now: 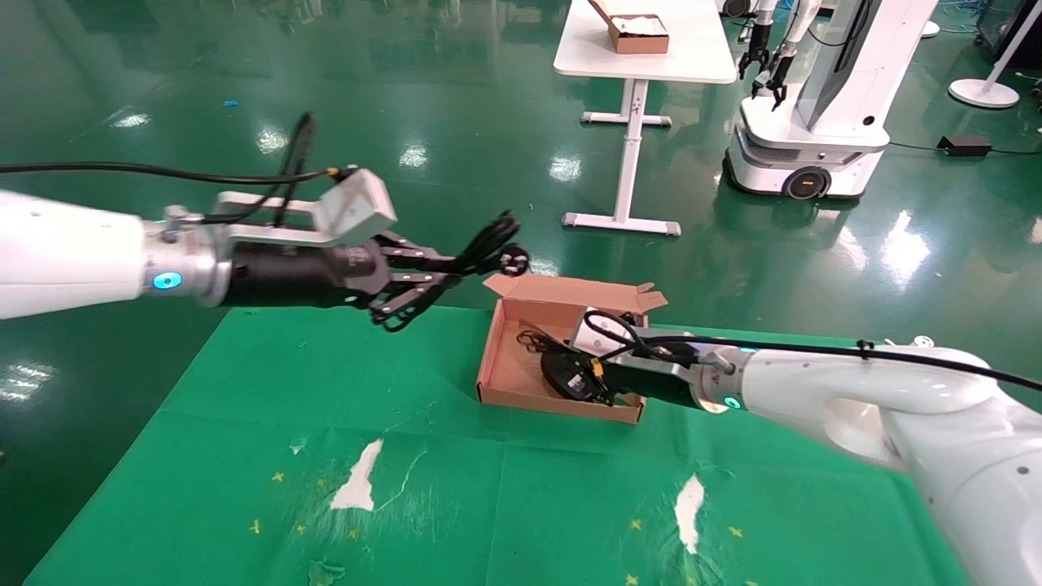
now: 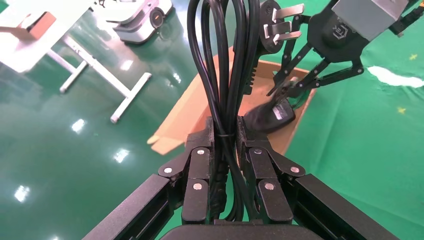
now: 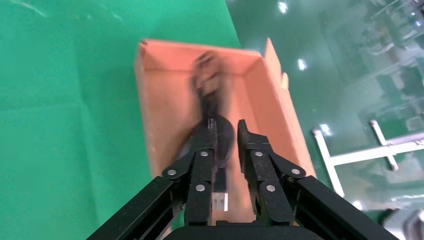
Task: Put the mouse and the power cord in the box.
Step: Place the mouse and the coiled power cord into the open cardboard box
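Head view, left claw: my left gripper point(image 1: 407, 286) hangs in the air off the far left corner of the box point(image 1: 521, 313), clamped on the power cord point(image 1: 487, 246); the loops and plug stick out past the fingertips toward the box.
Head view, right claw: my right gripper point(image 1: 588, 381) reaches into the box from the right, low over the mouse point(image 1: 566, 373), which lies inside with its thin cable bunched toward the back wall.
Head view, surroundings: a green cloth point(image 1: 326, 488) with white torn patches covers the table; behind stand a white desk point(image 1: 643, 41) carrying a second box point(image 1: 639, 32), and another robot point(image 1: 814, 122).
Left wrist view: the cord point(image 2: 220, 60) is squeezed between both fingers point(image 2: 197, 165), plug prongs pointing right; beyond it I see the box point(image 2: 192, 107), the mouse point(image 2: 272, 115) and my right gripper point(image 2: 292, 87) over it.
Right wrist view: the right fingers point(image 3: 255, 155) are slightly parted, with the blurred mouse point(image 3: 220, 135) in view in the box; I cannot tell whether they touch it.
Doing it well: I judge the right arm should lift clear of the box first, then I bring the cord over the open floor of the box and lower before releasing.
In the way: my right arm fills the box's right side, and the raised lid flap point(image 1: 570, 289) could catch the dangling loops.
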Motion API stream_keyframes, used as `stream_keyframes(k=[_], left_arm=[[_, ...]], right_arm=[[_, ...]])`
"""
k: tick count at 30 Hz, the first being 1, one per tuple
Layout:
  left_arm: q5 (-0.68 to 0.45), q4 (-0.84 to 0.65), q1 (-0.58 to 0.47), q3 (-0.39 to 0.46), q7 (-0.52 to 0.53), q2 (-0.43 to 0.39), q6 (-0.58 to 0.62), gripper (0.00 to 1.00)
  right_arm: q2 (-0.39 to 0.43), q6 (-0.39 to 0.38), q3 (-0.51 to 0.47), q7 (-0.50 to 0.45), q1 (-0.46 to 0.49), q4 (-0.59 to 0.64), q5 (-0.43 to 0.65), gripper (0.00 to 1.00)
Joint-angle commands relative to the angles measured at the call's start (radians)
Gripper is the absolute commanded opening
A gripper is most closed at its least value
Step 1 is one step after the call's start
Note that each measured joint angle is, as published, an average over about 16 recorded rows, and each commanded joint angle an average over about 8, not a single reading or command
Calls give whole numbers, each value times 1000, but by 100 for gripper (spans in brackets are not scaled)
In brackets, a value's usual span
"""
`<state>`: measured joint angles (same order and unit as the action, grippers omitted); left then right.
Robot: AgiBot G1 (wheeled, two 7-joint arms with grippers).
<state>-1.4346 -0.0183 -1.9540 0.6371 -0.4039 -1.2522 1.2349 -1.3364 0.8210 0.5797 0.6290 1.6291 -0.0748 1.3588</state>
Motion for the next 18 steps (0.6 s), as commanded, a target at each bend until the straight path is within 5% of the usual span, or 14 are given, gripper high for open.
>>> stream_keyframes(k=[1, 10, 18], left_arm=[[-9, 4, -2, 6, -5, -17, -13, 0], [-54, 155, 62, 57, -18, -117, -142, 0], [-32, 458, 161, 205, 37, -125, -237, 0]], right_arm=[[2, -6, 2, 4, 2, 2, -1, 100], [106, -6, -19, 57, 78, 23, -27, 100], [283, 270, -21, 89, 162, 4, -34, 100]])
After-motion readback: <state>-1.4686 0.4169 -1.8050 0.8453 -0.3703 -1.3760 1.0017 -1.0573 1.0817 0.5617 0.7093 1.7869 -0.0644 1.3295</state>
